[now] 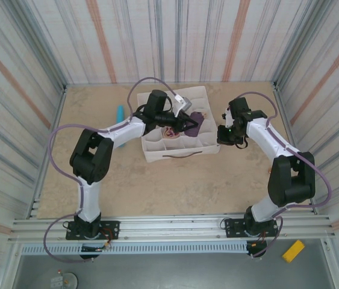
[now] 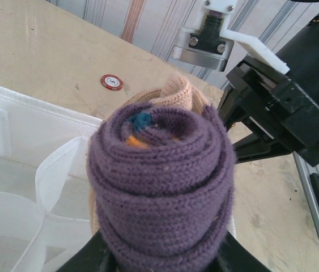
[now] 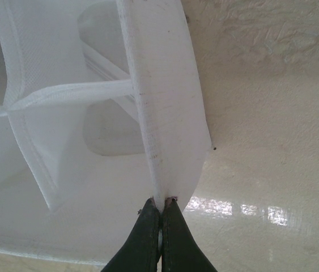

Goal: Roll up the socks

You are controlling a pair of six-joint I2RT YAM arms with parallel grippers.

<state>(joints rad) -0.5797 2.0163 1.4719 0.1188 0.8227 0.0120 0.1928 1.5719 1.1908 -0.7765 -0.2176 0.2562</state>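
Starting at the far left of the beige tabletop (image 1: pixel 175 186), we find a light-blue cylinder (image 1: pixel 121 112) lying by itself, just beside the left arm's white forearm (image 1: pixel 124 128). That arm reaches right, over a white fabric organizer box (image 1: pixel 175 155) divided into small compartments.

At its tip the left gripper (image 1: pixel 187 122) is clamped on the rolled socks (image 1: pixel 199 123), its dark fingers (image 2: pixel 91 258) pressing the bundle from both sides. In the left wrist view the rolled socks (image 2: pixel 162 187) form a tight spiral: the dark purple knit wraps the outside, orange and blue stripes show at the core, and the beige sock peeks out behind the far edge. The bundle sits over the right half of the organizer, above its compartments; we cannot tell whether it touches the fabric below. Beyond it, a small red-and-white round disc (image 2: pixel 111 82) lies on the table.

Further right, the right gripper (image 1: pixel 222 136) meets the organizer's right wall. In the right wrist view its black fingertips (image 3: pixel 148 226) are pressed together, pinching the wall's top edge (image 3: pixel 159 85).

At the near right, off the table, lies a yellow block (image 1: pixel 293 251).
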